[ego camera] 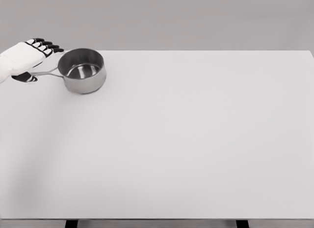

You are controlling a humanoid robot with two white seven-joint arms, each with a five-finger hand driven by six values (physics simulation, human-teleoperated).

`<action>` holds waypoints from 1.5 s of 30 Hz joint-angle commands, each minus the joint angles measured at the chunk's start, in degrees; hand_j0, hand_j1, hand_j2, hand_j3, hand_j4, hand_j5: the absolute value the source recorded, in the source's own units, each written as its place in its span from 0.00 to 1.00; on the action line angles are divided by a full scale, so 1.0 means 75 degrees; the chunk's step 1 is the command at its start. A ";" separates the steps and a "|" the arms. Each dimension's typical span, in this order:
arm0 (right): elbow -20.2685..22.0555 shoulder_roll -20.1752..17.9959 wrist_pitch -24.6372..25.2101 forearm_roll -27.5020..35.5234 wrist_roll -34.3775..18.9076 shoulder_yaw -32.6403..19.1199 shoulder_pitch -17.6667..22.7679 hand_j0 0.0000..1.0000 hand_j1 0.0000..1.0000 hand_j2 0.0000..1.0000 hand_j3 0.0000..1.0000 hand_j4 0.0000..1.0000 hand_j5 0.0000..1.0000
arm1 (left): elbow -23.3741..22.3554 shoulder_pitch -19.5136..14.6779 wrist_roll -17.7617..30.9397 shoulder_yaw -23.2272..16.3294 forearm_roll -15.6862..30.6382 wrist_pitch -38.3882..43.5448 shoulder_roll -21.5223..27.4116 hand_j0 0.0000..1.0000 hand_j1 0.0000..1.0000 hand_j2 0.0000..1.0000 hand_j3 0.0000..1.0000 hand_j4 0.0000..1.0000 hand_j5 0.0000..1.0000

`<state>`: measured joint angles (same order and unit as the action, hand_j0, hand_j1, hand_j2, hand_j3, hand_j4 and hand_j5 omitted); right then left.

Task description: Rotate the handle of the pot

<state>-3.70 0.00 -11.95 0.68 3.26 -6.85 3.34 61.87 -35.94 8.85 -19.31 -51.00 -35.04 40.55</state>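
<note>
Pot, small round steel saucepan, sits at table's 10 o'clock corner, thin handle pointing 9 o'clock; left hand straddles handle, fingers extended above, thumb below, loosely closed, seemingly placed to swing it; white table

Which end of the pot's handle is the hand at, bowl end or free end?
The free end: the white left hand is over the shiny steel saucepan's thin handle tip.

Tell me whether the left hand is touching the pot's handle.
Cannot tell. In the head view the left hand sits over the outer end of the pot's handle, hiding where they would meet, so neither contact nor a gap shows.
</note>
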 commanded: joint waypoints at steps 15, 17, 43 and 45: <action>0.0002 0.0000 0.0000 0.0003 -0.0001 -0.0001 0.0000 1.00 1.00 1.00 1.00 1.00 1.00 | -0.1030 -0.0574 -0.0008 0.0009 -0.0290 0.0005 -0.0168 1.00 1.00 1.00 1.00 1.00 1.00; 0.0002 0.0000 0.0000 0.0003 -0.0001 -0.0001 0.0000 1.00 1.00 1.00 1.00 1.00 1.00 | -0.1053 -0.0598 -0.0019 0.0009 -0.0361 0.0005 -0.0168 1.00 1.00 1.00 1.00 1.00 1.00; 0.0002 0.0000 0.0000 0.0003 -0.0001 -0.0001 0.0000 1.00 1.00 1.00 1.00 1.00 1.00 | -0.1194 -0.0692 -0.0113 -0.0038 -0.0443 0.0005 -0.0391 1.00 1.00 1.00 1.00 1.00 1.00; 0.0002 0.0000 0.0000 0.0003 -0.0001 -0.0001 0.0000 1.00 1.00 1.00 1.00 1.00 1.00 | -0.1206 -0.0668 -0.0113 -0.0027 -0.0478 0.0005 -0.0368 1.00 1.00 1.00 1.00 1.00 1.00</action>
<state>-3.70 0.00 -11.95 0.68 3.26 -6.85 3.34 52.77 -41.04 8.03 -19.62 -54.81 -35.05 37.67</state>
